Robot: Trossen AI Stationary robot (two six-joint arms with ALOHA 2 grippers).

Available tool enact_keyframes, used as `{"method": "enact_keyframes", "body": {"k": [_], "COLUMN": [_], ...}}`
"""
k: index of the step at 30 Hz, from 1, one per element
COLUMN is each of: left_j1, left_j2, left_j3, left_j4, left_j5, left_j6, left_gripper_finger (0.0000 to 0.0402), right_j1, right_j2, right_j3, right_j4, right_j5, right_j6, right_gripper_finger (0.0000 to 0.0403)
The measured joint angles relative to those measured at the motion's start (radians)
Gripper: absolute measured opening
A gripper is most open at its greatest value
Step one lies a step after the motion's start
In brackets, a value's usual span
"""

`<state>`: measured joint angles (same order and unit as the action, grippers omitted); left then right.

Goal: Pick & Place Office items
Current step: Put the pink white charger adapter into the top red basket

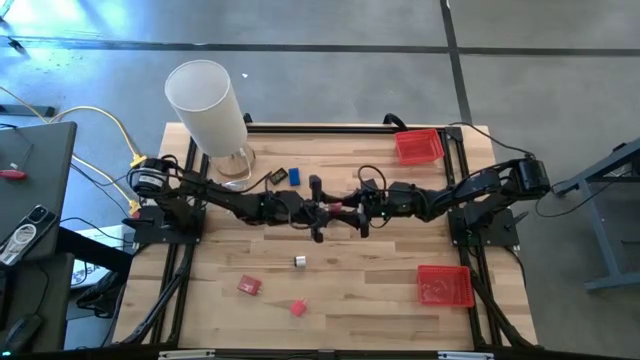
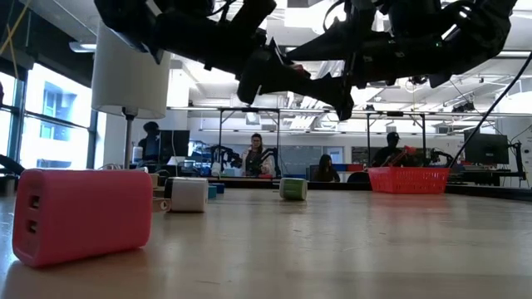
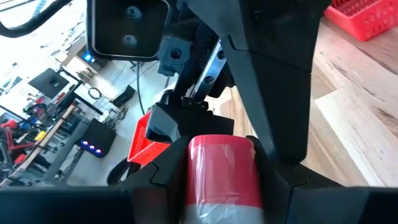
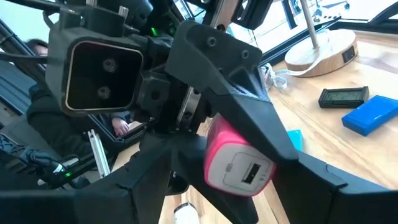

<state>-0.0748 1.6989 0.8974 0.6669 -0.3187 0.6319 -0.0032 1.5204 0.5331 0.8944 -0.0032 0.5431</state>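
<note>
- Both arms meet over mid-table, above the wood. The left gripper (image 1: 318,212) and right gripper (image 1: 358,210) are nose to nose, with a pink charger (image 4: 239,163) between them, well clear of the table (image 1: 380,320).
- Left fingers (image 3: 280,186) are clamped on the charger's two sides. In the left wrist view it sits snug between them.
- Right fingers (image 4: 336,180) are spread wide, one either side of the charger. No firm press is visible, so prob. not gripping yet.
- Why held like this: looks like a hand-over in mid-air. The left arm offers the piece at a height both arms can reach. The nearest red tray (image 1: 444,285) is on the right arm's side, away from the left arm's base.
- Pointing: the charger's socket face looks toward the right wrist, i.e. away from the left arm.
- Long axis: approx. in line with the left fingers, so it runs along the line of the two arms, about level, not upright.
- That leaves the side faces free for the right gripper, I'd judge.
- Other pieces on the table:
  - another pink block (image 1: 248,286) and a small red bit (image 1: 298,307) toward the front
  - a white bit (image 1: 300,262) under the grippers
  - blue (image 1: 294,176) and black (image 1: 276,178) pieces by the lamp base (image 1: 235,163)
- The far red tray (image 1: 419,145) sits at the back right corner.
</note>
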Motion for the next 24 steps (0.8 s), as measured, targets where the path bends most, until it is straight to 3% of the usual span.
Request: {"method": "enact_keyframes", "body": {"k": [7,24], "left_j1": [0.002,-0.013], "left_j2": [0.0,-0.002], "left_j3": [0.0,0.0], "left_j4": [0.001,-0.015], "left_j5": [0.003,0.001], "left_j6": [-0.001,0.005], "left_gripper_finger": [0.0129,0.0129], "right_j1": [0.0,0.0], "right_j2": [0.0,0.0], "right_j3": [0.0,-0.001], "right_j4": [0.0,-0.002], "right_j5": [0.0,-0.003], "right_j6": [-0.021,-0.011], "right_gripper_finger": [0.0235,0.014]}}
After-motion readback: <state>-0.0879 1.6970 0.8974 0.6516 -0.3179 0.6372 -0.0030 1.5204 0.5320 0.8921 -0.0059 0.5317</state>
